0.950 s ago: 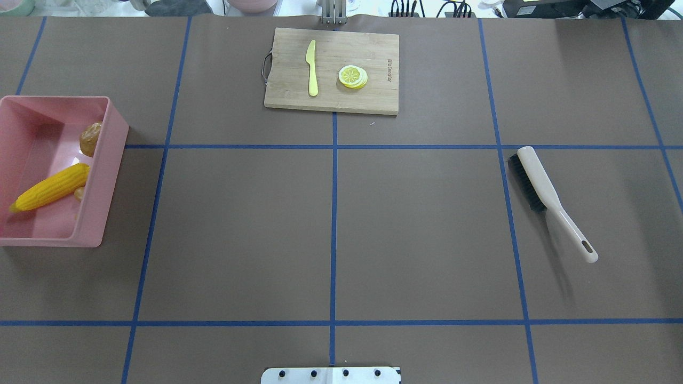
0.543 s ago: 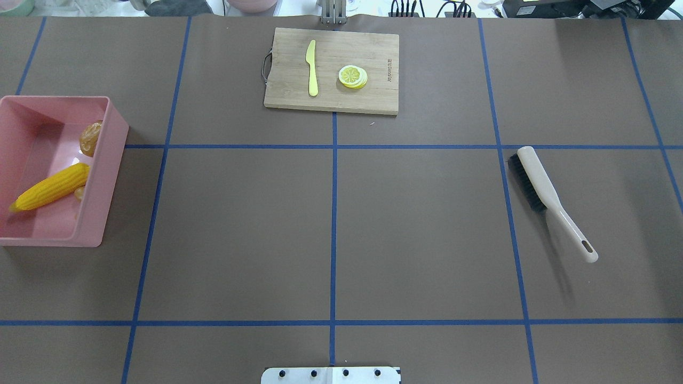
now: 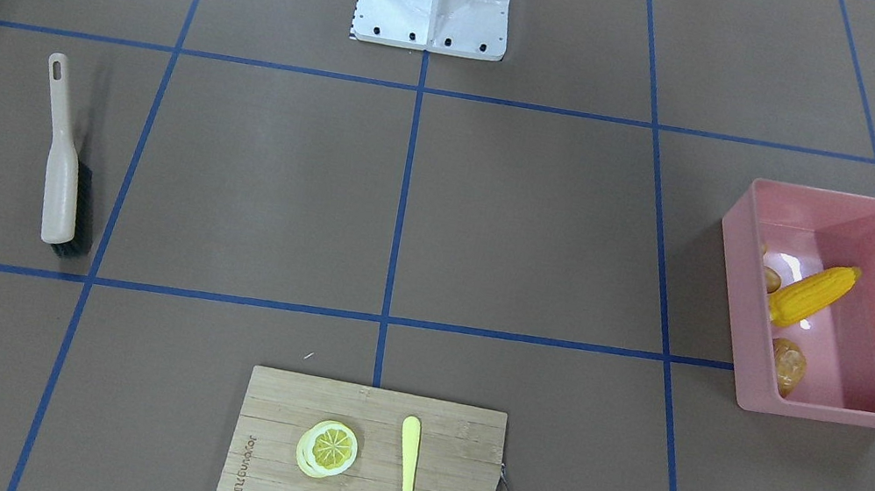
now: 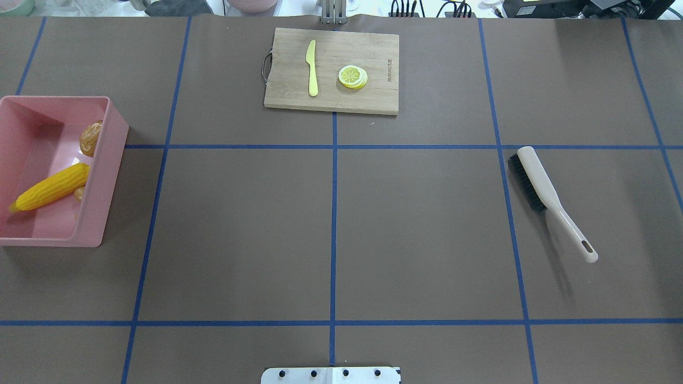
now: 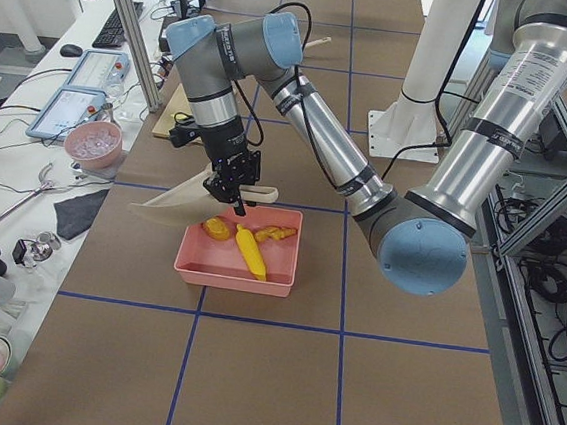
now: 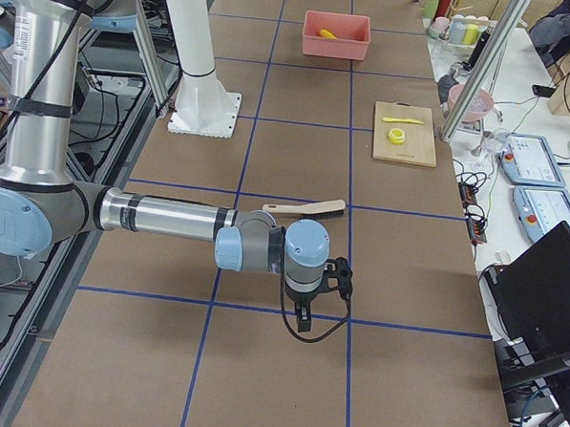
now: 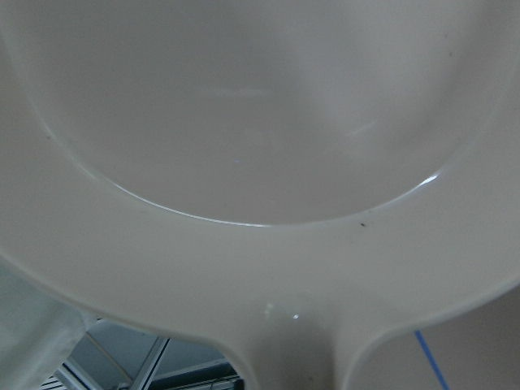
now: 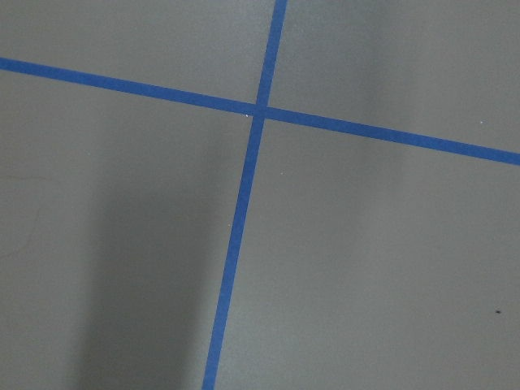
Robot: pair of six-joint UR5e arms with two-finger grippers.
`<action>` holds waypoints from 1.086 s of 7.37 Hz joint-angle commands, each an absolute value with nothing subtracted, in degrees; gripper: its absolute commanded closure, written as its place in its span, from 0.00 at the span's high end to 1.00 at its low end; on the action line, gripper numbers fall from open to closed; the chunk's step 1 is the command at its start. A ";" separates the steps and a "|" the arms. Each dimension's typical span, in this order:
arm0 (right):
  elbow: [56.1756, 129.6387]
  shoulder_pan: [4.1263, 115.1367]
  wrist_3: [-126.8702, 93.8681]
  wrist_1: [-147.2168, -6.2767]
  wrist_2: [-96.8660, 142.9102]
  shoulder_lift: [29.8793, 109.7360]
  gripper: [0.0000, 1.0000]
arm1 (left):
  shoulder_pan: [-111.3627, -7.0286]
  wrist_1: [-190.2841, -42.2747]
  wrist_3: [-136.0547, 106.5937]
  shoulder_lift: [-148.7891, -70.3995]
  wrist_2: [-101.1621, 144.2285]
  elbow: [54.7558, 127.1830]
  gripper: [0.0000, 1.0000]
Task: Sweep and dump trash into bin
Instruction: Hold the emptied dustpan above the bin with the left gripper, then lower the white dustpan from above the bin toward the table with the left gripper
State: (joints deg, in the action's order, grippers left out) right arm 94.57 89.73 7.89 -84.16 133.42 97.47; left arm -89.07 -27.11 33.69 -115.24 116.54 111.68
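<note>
The pink bin [image 4: 114,154] stands at the table's left end and also shows in the front view [image 3: 845,413]. In it lie the yellow corn cob [image 4: 52,186], the brown potato [image 4: 89,137] and the ginger root [image 4: 80,193]. In the exterior left view my left gripper [image 5: 237,193] is at the handle of the beige dustpan [image 5: 179,202], tilted above the bin's far rim. The pan fills the left wrist view [image 7: 260,162]. My right gripper [image 6: 301,320] hangs low over bare table. The left gripper is closed on the handle, and the right one is open.
A beige brush [image 4: 539,184] with black bristles lies on the table's right side. A wooden cutting board [image 4: 331,69] at the far middle carries a pale yellow knife [image 4: 312,68] and a lemon slice [image 4: 352,76]. Blue tape lines cross the brown table.
</note>
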 commanded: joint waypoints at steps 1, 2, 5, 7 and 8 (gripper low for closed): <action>94.57 89.74 7.82 -84.11 133.42 97.47 1.00 | -87.37 -30.57 32.34 -115.93 121.97 114.24 0.00; 94.57 89.74 7.91 -84.20 133.42 97.47 1.00 | -84.75 -31.63 32.34 -116.10 124.52 115.82 0.00; 94.57 89.65 7.82 -84.20 133.42 97.47 1.00 | -76.22 -34.43 28.33 -116.28 128.23 118.91 0.00; 94.57 89.74 7.91 -84.20 133.42 97.47 1.00 | -71.04 -36.38 23.57 -116.10 128.06 120.93 0.00; 94.48 89.74 7.91 -84.20 133.33 97.47 1.00 | -67.97 -36.47 21.81 -115.93 127.53 122.94 0.00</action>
